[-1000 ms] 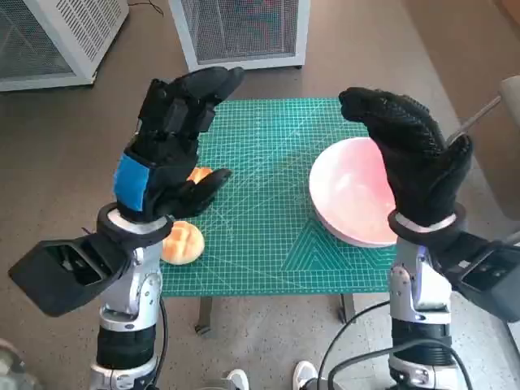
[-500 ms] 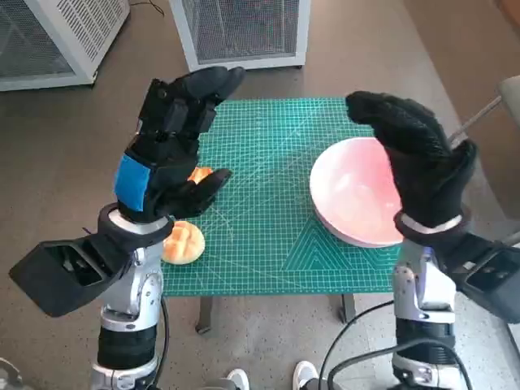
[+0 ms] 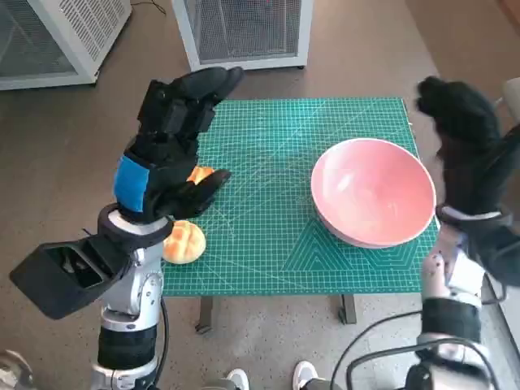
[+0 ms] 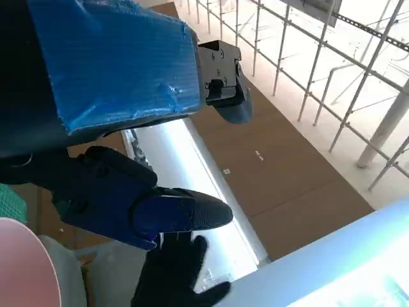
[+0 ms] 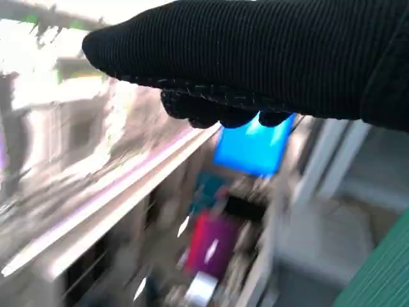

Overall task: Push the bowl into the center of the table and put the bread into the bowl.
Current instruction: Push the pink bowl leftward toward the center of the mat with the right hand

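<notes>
A pink bowl [image 3: 372, 190] sits on the right half of the green cutting mat [image 3: 276, 162]; its rim [image 4: 25, 256] shows in the left wrist view. A golden bread roll [image 3: 182, 242] lies at the mat's near left corner, and a second orange piece [image 3: 200, 174] peeks out behind my left hand. My left hand [image 3: 166, 146] hovers raised over the mat's left side, fingers spread, holding nothing. My gloved right hand [image 3: 467, 146] is raised beyond the bowl's right rim, off the table's right edge, fingers apart and empty. It also appears as the right hand [image 4: 176, 275] in the left wrist view.
Two white perforated cabinets [image 3: 244, 28] [image 3: 57, 36] stand on the floor beyond the table. Feet of a person [image 3: 272, 378] show below the table's near edge. The table's middle [image 3: 268, 187] holds only the mat.
My right hand has swung to the right, from above the bowl to outside its right rim, uncovering the whole bowl. The left hand and bread have not moved.
</notes>
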Controlling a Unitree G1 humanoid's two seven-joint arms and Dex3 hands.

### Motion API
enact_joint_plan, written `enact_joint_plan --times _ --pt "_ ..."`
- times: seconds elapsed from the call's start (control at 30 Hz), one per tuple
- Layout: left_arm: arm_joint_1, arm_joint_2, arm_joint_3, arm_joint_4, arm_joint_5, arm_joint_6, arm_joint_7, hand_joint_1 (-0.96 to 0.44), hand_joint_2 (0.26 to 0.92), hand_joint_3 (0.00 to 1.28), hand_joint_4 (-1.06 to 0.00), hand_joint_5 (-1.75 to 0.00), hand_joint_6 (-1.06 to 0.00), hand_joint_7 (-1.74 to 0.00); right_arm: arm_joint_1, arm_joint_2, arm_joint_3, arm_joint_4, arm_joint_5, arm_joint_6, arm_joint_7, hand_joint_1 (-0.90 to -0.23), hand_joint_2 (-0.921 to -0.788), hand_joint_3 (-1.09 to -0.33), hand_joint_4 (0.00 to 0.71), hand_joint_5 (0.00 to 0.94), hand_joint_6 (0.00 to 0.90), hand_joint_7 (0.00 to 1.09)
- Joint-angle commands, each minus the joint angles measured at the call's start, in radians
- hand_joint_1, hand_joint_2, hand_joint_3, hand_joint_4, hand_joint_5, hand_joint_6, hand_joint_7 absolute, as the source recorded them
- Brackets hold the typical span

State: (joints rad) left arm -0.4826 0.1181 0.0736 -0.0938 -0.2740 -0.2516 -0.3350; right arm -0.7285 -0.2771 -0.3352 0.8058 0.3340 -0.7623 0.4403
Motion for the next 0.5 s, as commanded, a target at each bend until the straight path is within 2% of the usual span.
enact_joint_plan --times 0.03,0.23,0.5 --pt "0.014 0.003 -0.001 -0.002 0.005 -0.010 0.000 -0.59 0.921 0.37 0.00 -0.54 0.00 -0.82 -0.023 -0.040 -0.036 0.170 -0.018 0.029 -0.066 -0.525 -0.921 -0.682 0.291 0.014 0.002 0.58" --pt "0.019 0.003 0.000 -0.001 0.006 -0.013 0.000 -0.59 0.921 0.37 0.00 -0.54 0.00 -0.82 -0.042 -0.065 -0.060 0.296 -0.024 0.066 -0.121 -0.507 -0.921 -0.698 0.291 0.012 -0.001 0.59" --pt "0.029 0.003 0.000 -0.009 0.005 -0.012 0.001 -0.59 0.921 0.36 0.00 -0.53 0.00 -0.82 -0.043 -0.074 -0.083 0.406 -0.026 0.145 -0.185 -0.485 -0.921 -0.685 0.291 0.009 0.013 0.60"
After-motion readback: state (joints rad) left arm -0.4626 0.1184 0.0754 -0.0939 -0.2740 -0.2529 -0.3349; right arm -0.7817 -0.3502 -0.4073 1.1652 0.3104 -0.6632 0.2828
